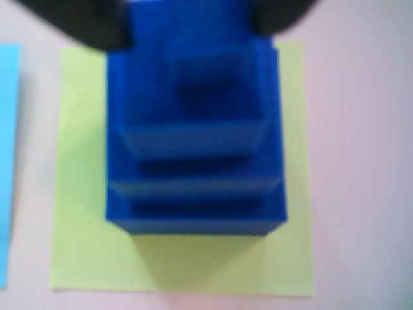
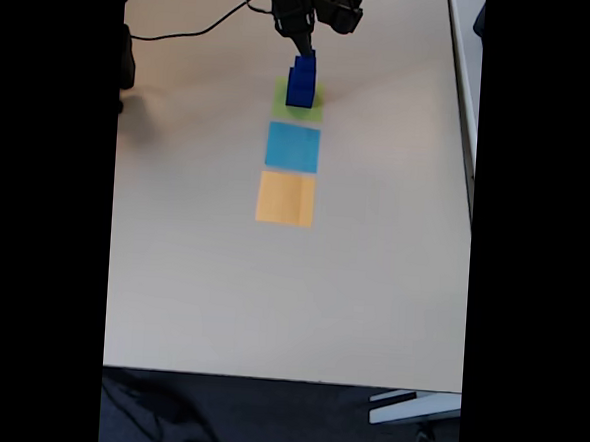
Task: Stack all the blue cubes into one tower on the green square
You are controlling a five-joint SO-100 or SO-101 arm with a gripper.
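Observation:
Several blue cubes stand as one stepped tower, widest at the bottom, on the green square. In the fixed view the tower rises from the green square at the far end of the table. My gripper comes in from the top of the wrist view, its dark fingers showing at the top left and right. It reads as slightly open, holding nothing. The fixed view puts the gripper right at the tower's top.
A light-blue square and an orange square lie in a row in front of the green one. The light-blue square sits at the wrist view's left edge. A black cable runs along the far left. The table's edge lies nearest the camera.

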